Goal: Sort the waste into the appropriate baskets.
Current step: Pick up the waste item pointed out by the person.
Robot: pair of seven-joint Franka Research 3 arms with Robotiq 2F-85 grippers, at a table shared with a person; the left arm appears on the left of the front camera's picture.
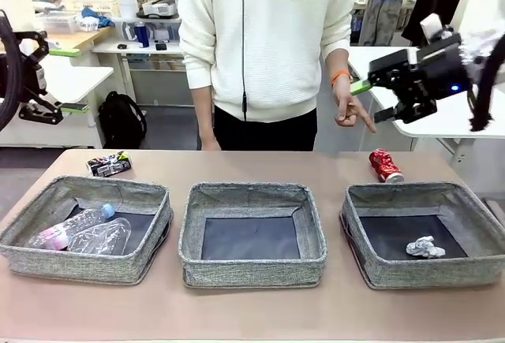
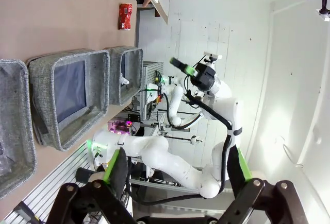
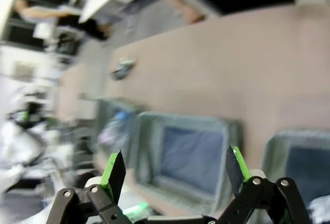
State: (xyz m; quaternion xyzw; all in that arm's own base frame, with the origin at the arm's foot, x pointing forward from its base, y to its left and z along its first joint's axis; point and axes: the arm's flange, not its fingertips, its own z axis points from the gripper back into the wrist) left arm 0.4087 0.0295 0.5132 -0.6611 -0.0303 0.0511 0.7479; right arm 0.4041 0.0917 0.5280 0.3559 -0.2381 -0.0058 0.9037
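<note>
Crushed red can (image 1: 386, 165) on table (image 1: 252, 166) behind right basket (image 1: 430, 274).

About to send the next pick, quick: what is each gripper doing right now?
Left gripper: open, holding nothing.
Right gripper: open, holding nothing.

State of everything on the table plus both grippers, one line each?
left basket: holds bottle and cup
middle basket: nothing inside
right basket: holds paper ball
bottle: capped, lying in left basket
cup: on its side beside bottle
paper ball: crumpled, in right basket
red can: crushed, on table beyond right basket
black can: crushed, on table beyond left basket
left gripper: open, empty
right gripper: open, empty
</note>
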